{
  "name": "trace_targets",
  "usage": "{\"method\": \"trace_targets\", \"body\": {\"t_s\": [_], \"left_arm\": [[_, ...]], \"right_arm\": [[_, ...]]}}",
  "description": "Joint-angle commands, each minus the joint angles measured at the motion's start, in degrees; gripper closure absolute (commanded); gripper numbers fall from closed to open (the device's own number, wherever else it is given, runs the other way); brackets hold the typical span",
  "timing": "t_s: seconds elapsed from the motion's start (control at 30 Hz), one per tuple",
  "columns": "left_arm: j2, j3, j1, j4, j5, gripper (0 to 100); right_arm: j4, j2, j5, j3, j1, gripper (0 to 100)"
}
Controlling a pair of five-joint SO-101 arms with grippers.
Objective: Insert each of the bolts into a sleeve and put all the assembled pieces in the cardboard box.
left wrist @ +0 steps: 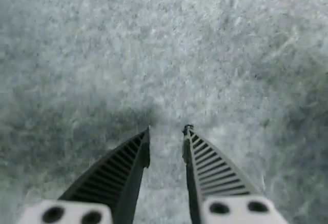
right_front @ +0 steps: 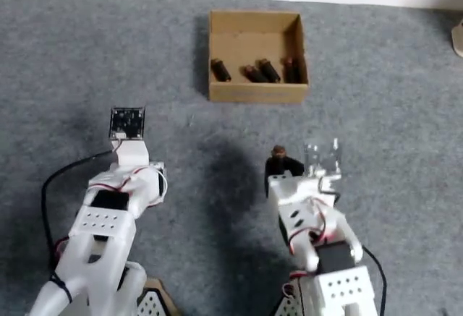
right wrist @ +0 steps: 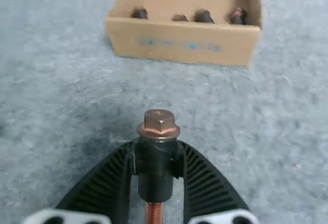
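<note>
My right gripper [right wrist: 156, 160] is shut on a black sleeve [right wrist: 154, 170] with a copper bolt [right wrist: 158, 124] through it, hex head pointing toward the cardboard box [right wrist: 184, 42]. From above, this assembled piece [right_front: 278, 161] hangs over the grey mat, nearer than the box [right_front: 255, 93]. Several assembled pieces [right_front: 255, 72] lie along the box's front wall. My left gripper [left wrist: 165, 147] hovers over bare mat, its fingers slightly apart with nothing between them; its arm [right_front: 119, 186] is at the left.
A grey felt mat [right_front: 376, 128] covers the table. The open-topped box stands at the far middle. A pale object [right_front: 457, 37] pokes in at the right edge. Open mat lies between both arms and the box.
</note>
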Motion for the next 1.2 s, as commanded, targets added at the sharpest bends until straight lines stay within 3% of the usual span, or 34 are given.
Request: {"method": "trace_targets", "body": {"t_s": [0.0,0.27,0.6,1.17], "left_arm": [[-0.3,1.4,-0.9,-5.0,-3.4,89],[-0.1,1.9,-4.0,-5.9,-6.1,89],[0.1,6.6,-4.1,-16.4,-6.1,89],[0.1,6.7,-4.0,-16.6,-6.1,89]], "right_arm": [[0.0,11.9,0.6,-12.4,2.2,99.5],[-0.1,36.0,0.6,-34.7,3.0,99.5],[-0.1,62.3,0.6,-59.6,3.0,99.5],[-0.1,99.7,0.6,-100.2,7.9,99.5]]}}
